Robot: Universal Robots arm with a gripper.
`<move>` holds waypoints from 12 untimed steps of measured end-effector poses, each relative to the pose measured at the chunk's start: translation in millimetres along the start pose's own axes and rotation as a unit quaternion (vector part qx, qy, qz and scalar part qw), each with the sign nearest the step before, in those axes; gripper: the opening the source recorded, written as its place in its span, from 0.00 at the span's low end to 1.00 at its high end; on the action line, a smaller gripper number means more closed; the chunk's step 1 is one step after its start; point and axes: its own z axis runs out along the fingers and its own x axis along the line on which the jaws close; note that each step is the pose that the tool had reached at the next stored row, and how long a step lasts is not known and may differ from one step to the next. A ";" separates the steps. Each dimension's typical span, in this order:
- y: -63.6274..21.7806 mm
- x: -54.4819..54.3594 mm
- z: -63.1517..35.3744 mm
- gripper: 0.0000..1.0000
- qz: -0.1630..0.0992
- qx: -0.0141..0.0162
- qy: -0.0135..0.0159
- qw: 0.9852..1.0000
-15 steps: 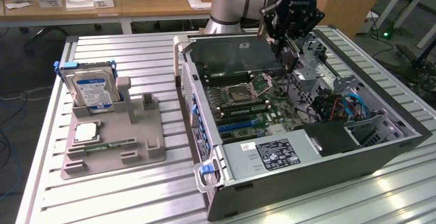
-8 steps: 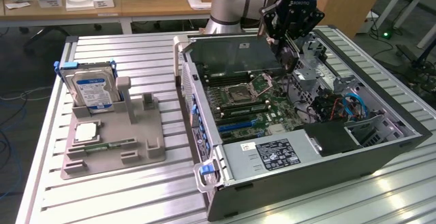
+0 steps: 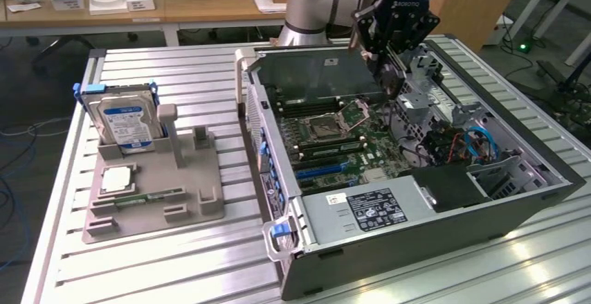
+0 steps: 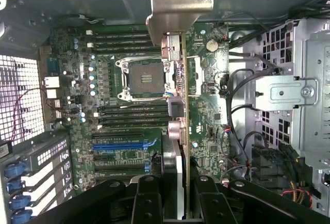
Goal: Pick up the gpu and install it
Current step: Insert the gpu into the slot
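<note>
**GPU in my grip, over the open PC case**

My gripper (image 4: 178, 190) is clamped on the gpu (image 4: 174, 105). The black fingers (image 4: 147, 201) sit on either side of the card, which I see edge-on between them in the wrist view. The silver end bracket (image 4: 172, 7) is at the far end from my fingers, up near the case's grey wall. Under the card is the green motherboard (image 4: 129, 59), with the empty CPU socket (image 4: 144, 77) and the blue slot (image 4: 121, 145) just off to one side (I can't tell whether the card's edge touches any slot).

In the exterior view my gripper (image 3: 389, 68) hangs down into the open computer case (image 3: 517, 200), which lies on its side on the slatted metal table (image 3: 166, 269). Well apart, toward the exterior view's left, a grey holder tray (image 3: 185, 210) stands on the table. A hard drive with a blue label (image 3: 124, 120) is upright in it.
</note>
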 end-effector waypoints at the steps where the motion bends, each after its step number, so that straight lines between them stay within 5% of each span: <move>1: 0.0 0.0 0.0 0.28 -0.005 0.000 0.000 1.000; 6: 0.0 0.0 0.0 0.28 -0.041 0.000 -0.001 0.999; 12: 0.0 0.0 0.1 0.28 -0.093 -0.001 -0.002 0.996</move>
